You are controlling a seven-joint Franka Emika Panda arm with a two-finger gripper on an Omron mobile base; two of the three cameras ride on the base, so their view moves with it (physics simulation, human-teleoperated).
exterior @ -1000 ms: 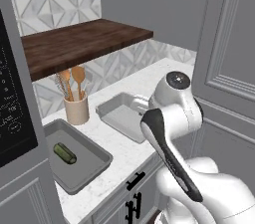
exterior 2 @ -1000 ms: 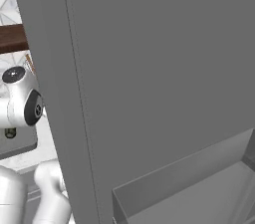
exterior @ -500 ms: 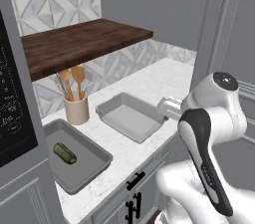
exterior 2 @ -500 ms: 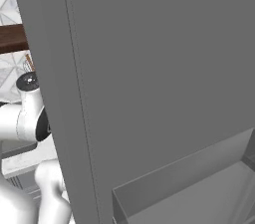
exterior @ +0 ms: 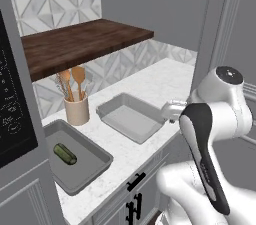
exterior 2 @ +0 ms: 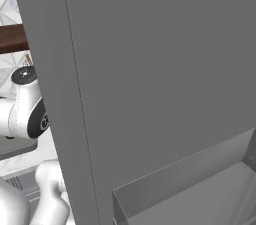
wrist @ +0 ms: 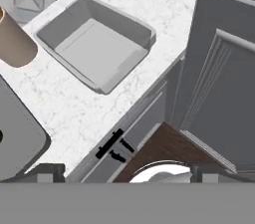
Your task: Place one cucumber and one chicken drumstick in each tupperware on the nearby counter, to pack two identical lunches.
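Leftmost, near tupperware point(exterior: 75, 161) holding one cucumber point(exterior: 65, 153), hugging the bench point(exterior: 165, 81) front edge. Beside it, utensil crock point(exterior: 76, 109). Then far tupperware point(exterior: 131, 117), bare. Rightward, end effector point(exterior: 170, 111) over the bench lip; spread or pressed, cannot tell.

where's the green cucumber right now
In the left base view, the green cucumber lies inside the nearer grey rectangular tupperware, at lower left on the white marble counter, below the beige utensil holder.

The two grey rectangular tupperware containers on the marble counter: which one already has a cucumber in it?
The grey tupperware nearer the black oven, left of the beige utensil holder: a green cucumber lies on its floor. The other grey tupperware, nearer the arm, holds nothing.
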